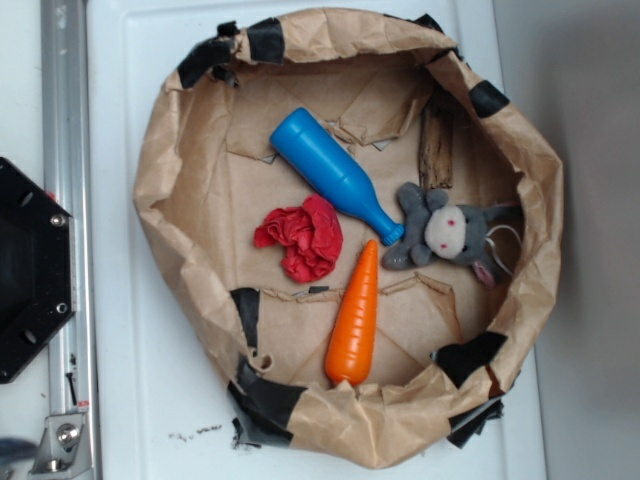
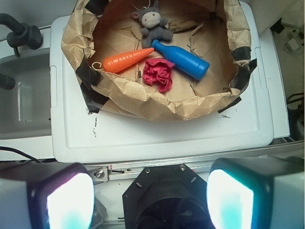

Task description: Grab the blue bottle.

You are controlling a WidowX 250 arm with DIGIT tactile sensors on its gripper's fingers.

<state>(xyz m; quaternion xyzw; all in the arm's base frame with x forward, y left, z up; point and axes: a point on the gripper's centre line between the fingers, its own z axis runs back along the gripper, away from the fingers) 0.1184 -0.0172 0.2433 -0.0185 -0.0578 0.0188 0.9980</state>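
Where it lies on the crumpled floor of the basket (image 1: 160, 150), bottle (image 1: 332, 172) smooth and bright blue, wide in the body, tapering to a narrow neck. Lies flat and slantwise near the middle, neck end just beside the rabbit (image 1: 450, 232), close to the carrot and the red cloth. Untouched.

In the wrist view, same bottle (image 2: 183, 59) at the far centre, well apart from the gripper (image 2: 150, 202). Only two pale, glowing fingertips (image 2: 69, 202) at the bottom edge, cut off by the frame and blurred; jaws spread wide, grasping nothing. Gripper absent from the exterior view.

Basket of brown paper patched with black tape, standing on the white bench (image 1: 120, 400). Right wall folded inward, hiding part of the rabbit's far side. Inside: bottle, orange carrot (image 1: 356, 318) pointing its tip toward the bottle neck, red cloth (image 1: 302, 236) balled up between bottle and carrot, grey rabbit with a pale face, and a small brown stick (image 1: 436, 150) near the far wall, hard to make out. Black plate (image 1: 30, 270) cut off at the left edge.
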